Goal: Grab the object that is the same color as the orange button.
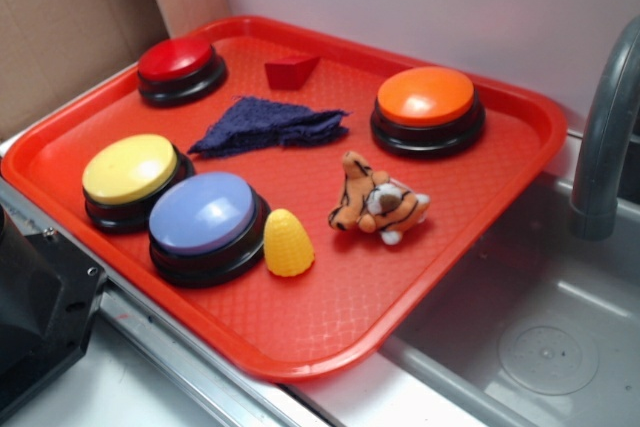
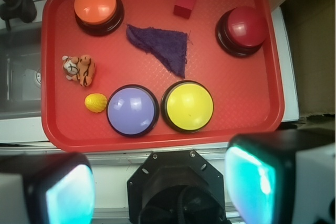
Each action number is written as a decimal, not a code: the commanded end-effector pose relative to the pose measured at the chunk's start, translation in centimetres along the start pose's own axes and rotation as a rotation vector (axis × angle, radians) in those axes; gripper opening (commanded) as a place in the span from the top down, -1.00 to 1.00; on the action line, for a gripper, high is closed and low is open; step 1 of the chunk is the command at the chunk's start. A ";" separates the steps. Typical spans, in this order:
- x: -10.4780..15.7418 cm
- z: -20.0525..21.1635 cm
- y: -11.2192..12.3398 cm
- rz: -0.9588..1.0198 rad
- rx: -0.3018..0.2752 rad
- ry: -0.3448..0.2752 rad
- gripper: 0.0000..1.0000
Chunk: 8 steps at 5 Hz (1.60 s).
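I see the little tiger (image 2: 79, 70) lying on the red tray (image 2: 231, 114), between the orange button (image 2: 95, 4) and the yellow corn (image 2: 95, 103). My gripper (image 2: 157, 182) hangs wide open, well back. The tiger is ahead, off to the left.

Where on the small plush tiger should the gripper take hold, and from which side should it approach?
Probably from above, closing across the striped body of the plush tiger, its thickest soft part. It lies on its side on the red tray, apart from the yellow corn toy and the orange button, so both flanks look free. The gripper is open, well back from it.
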<state>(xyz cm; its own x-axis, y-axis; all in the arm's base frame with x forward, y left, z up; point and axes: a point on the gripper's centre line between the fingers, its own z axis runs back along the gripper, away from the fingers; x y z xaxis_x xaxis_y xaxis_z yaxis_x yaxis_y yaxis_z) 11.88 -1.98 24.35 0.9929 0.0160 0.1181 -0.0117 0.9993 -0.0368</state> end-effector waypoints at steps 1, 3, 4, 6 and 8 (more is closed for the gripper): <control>0.0 0.0 0.0 0.000 0.000 0.000 -1.00; 5.6 -1.6 -3.4 -0.510 0.063 0.071 -1.00; 7.3 -5.6 -8.1 -0.764 0.073 0.126 -1.00; 6.0 -12.5 -12.3 -1.243 0.131 0.213 -1.00; 6.9 -15.9 -11.2 -1.187 0.168 0.287 -1.00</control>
<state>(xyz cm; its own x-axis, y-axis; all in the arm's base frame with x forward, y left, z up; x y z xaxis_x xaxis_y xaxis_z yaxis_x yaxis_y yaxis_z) 21.87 -13.67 9.72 0.3884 -0.8864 -0.2518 0.9207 0.3845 0.0667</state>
